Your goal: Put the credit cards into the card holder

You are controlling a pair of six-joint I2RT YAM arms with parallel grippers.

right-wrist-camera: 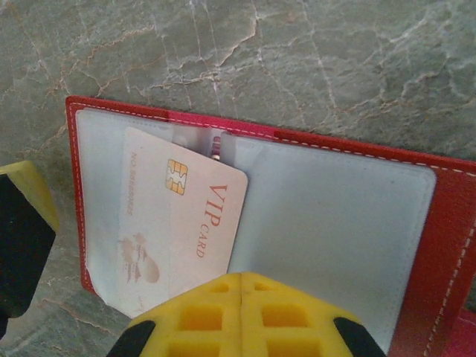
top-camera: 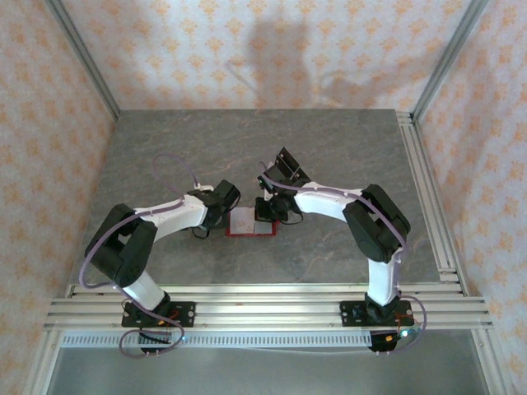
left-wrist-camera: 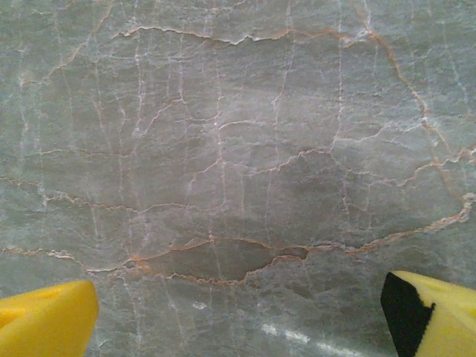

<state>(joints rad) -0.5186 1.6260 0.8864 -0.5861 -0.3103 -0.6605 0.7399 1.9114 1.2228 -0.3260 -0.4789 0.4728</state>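
Observation:
The red card holder [top-camera: 249, 222] lies open on the table between both grippers. In the right wrist view its pale inside [right-wrist-camera: 335, 223] faces up. A pinkish credit card [right-wrist-camera: 186, 216] marked VIP lies on the holder's left half, partly slid under the clear left pocket. My right gripper [right-wrist-camera: 242, 286] is shut, its yellow fingers pressed together over the card's near edge. It hangs over the holder's middle. My left gripper [left-wrist-camera: 238, 327] stands open over bare table at the holder's left end [top-camera: 224, 200], with nothing between its fingers.
The marble-patterned table [top-camera: 329, 156] stretches behind the holder. Aluminium rails [top-camera: 263, 300] run along the near edge and the right side. One left-gripper finger [right-wrist-camera: 22, 230] stands just left of the holder. Patterned walls enclose the table.

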